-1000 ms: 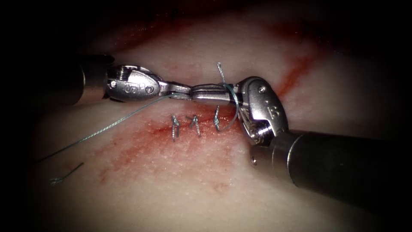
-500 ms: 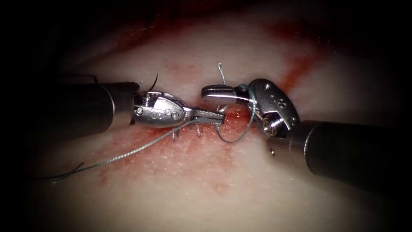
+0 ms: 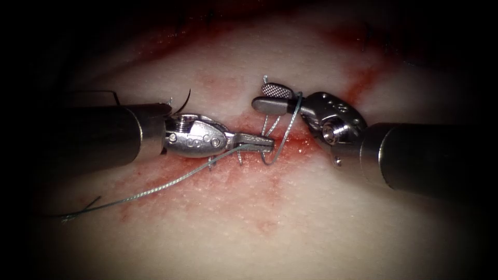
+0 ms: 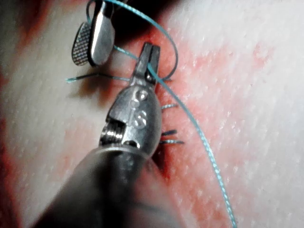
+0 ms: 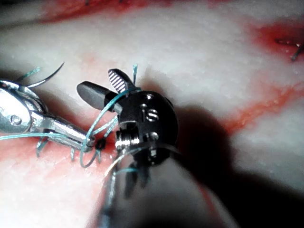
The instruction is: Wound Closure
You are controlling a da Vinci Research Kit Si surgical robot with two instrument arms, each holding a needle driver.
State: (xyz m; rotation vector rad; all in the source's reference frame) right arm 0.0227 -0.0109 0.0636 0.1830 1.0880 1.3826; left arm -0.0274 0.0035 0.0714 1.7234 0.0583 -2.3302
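Thread, thin teal braided strand, looks limp and slippery; left tool fingers clamp it near the knot, looped around right tool, fingers apart, holding nothing.

The tissue carries everything here. On it lies red fluid around the cut, short cut ends of thread at left, and a long thread.
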